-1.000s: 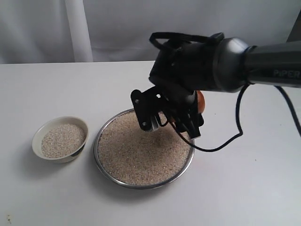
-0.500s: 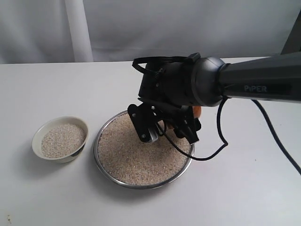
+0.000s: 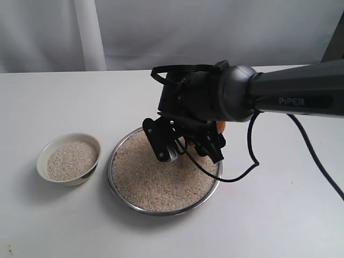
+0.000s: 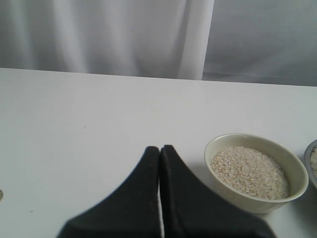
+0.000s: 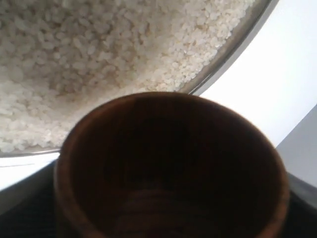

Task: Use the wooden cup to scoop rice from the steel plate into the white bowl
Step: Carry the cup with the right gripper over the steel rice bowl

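The steel plate (image 3: 110, 171) lies at the middle of the table, filled with rice (image 3: 153, 183). My right gripper (image 3: 190, 150) hangs low over the plate's far right part, shut on the wooden cup (image 3: 220, 126), of which only a reddish sliver shows behind the wrist. In the right wrist view the cup (image 5: 74, 148) faces the camera with a dark, empty interior, tilted over the rice (image 5: 99, 49) near the plate's rim (image 5: 237, 44). The white bowl (image 3: 54, 145) stands left of the plate, holding rice (image 3: 71, 159). My left gripper (image 4: 159, 148) is shut and empty, away from the bowl (image 4: 297, 171).
The white table (image 3: 279, 215) spreads out round both vessels. A pale curtain (image 3: 161, 32) hangs behind the table's far edge. A black cable (image 3: 250, 161) loops down from the right arm beside the plate.
The right arm has swung left and down over the plate with the cup, and in the last half second it sank a little closer to the rice. The bowl and plate have not moved.
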Tool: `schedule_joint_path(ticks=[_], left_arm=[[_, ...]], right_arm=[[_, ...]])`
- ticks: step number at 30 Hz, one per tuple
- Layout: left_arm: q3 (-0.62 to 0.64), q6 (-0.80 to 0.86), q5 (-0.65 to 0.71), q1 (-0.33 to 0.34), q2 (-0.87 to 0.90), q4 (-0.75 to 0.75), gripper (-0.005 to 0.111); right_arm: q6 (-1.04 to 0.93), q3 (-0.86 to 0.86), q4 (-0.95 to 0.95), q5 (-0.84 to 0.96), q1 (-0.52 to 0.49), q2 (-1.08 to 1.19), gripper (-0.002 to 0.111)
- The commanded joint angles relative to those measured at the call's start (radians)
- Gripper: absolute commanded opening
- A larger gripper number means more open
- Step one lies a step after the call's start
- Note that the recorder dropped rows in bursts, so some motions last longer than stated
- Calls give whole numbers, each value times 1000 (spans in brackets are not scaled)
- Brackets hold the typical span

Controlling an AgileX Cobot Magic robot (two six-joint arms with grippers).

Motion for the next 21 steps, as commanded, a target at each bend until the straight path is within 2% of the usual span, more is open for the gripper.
schedule_joint_path(ticks=[1, 15, 21], left_arm=[[1, -2, -11, -6, 0, -1, 0], [1, -2, -11, -6, 0, -1, 0], [1, -2, -11, -6, 0, -1, 0]], right_arm=[[-9, -7, -28, -5, 17, 12, 0], [-5, -7, -66, 58, 36, 19, 0], [-2, -7, -137, 67, 36, 43, 0]])
